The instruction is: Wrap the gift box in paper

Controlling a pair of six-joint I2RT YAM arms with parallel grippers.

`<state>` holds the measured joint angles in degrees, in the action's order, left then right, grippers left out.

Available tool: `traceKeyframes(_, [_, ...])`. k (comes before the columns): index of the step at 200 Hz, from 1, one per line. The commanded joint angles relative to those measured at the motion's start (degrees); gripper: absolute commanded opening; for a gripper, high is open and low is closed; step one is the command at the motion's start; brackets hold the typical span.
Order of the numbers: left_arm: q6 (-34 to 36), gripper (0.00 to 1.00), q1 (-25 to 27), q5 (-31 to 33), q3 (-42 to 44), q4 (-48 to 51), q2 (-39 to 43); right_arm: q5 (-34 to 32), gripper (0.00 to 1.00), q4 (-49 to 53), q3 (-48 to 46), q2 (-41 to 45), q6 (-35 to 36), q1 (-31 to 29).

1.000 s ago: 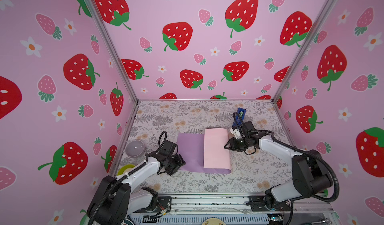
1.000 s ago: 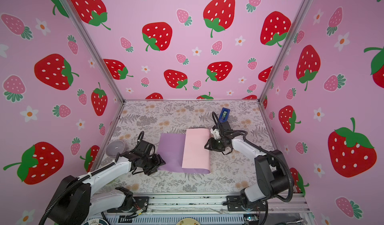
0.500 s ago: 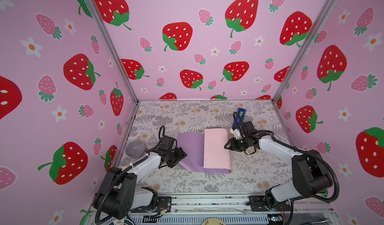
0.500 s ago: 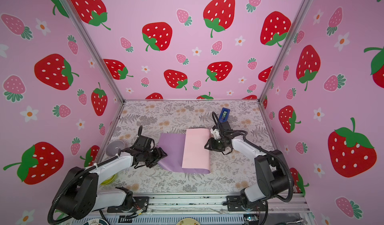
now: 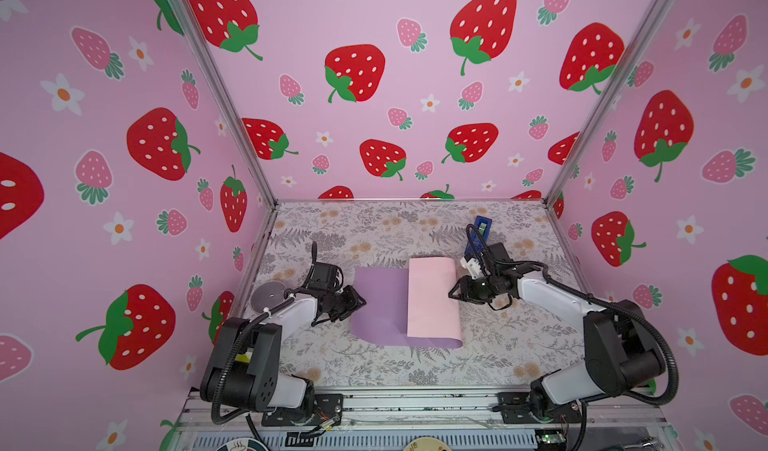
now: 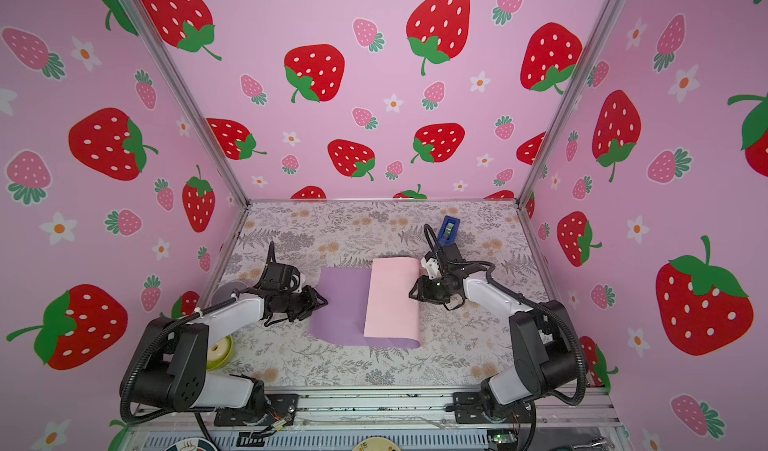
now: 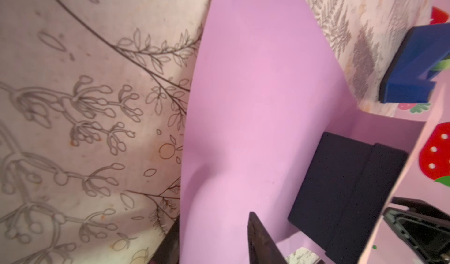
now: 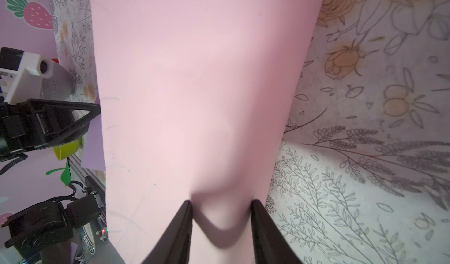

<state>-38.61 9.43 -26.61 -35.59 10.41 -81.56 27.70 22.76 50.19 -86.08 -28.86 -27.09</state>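
The paper [image 5: 380, 303] lies lilac side up on the floral mat, its right part folded over as a pale pink flap [image 5: 430, 299]. In both top views the flap hides the gift box. The left wrist view shows the gift box [image 7: 341, 189], matte black, under that flap. My left gripper [image 5: 359, 301] is at the sheet's left edge. That raised lilac edge [image 7: 255, 92] runs between its fingers, which still stand apart. My right gripper [image 5: 452, 293] is at the flap's right fold. Its fingertips [image 8: 254, 203] dent the pink paper [image 8: 194, 80], jaws apart.
A blue tape dispenser [image 5: 482, 224] stands behind the right gripper. A grey disc [image 5: 268, 295] lies by the left wall. A yellow-green roll [image 6: 218, 351] sits beside the left arm's base. Strawberry-print walls close in three sides.
My left gripper has moved back along the paper's left edge, and its jaws have narrowed around that edge. The right gripper and the pink flap have not moved.
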Motion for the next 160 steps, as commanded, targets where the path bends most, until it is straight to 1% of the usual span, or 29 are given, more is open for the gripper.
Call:
traceKeyframes(1, [2.4, 0.26, -0.3, -1.8, -2.5, 0.3, -0.6, -4.9, 0.42, 5.6, -1.7, -2.0, 0.1, -0.2])
traceKeyframes(42, [3.8, 0.11, -0.2, 1.4, -1.7, 2.1, 1.7, -4.7, 0.42, 5.6, -1.8, -2.0, 0.0, -0.2])
traceKeyframes(58, [4.5, 0.07, 0.5, 1.8, -1.7, 2.9, 2.9, -4.7, 0.41, 5.6, -1.9, -1.9, -0.1, -0.2])
traceKeyframes(70, [5.2, 0.07, 1.4, 2.2, -2.2, 4.1, 3.8, -4.8, 0.41, 5.6, -1.9, -1.8, -0.1, -0.4])
traceKeyframes(73, [5.2, 0.02, 1.6, 2.3, -2.3, 4.4, 4.1, -4.8, 0.41, 5.6, -2.0, -1.7, -0.1, -0.3])
traceKeyframes(80, [5.3, 0.01, 2.0, 2.7, -2.6, 5.2, 4.9, -4.7, 0.42, 5.6, -2.0, -1.7, -0.1, -0.3])
traceKeyframes(106, [5.2, 0.00, 4.6, 4.2, -4.4, 7.8, 7.6, -4.8, 0.41, 5.6, -2.1, -1.5, -0.1, -0.4])
traceKeyframes(160, [2.8, 0.00, 11.0, 6.7, -10.5, 13.5, 10.8, -4.8, 0.41, 5.6, -2.3, -1.4, -0.2, -0.5])
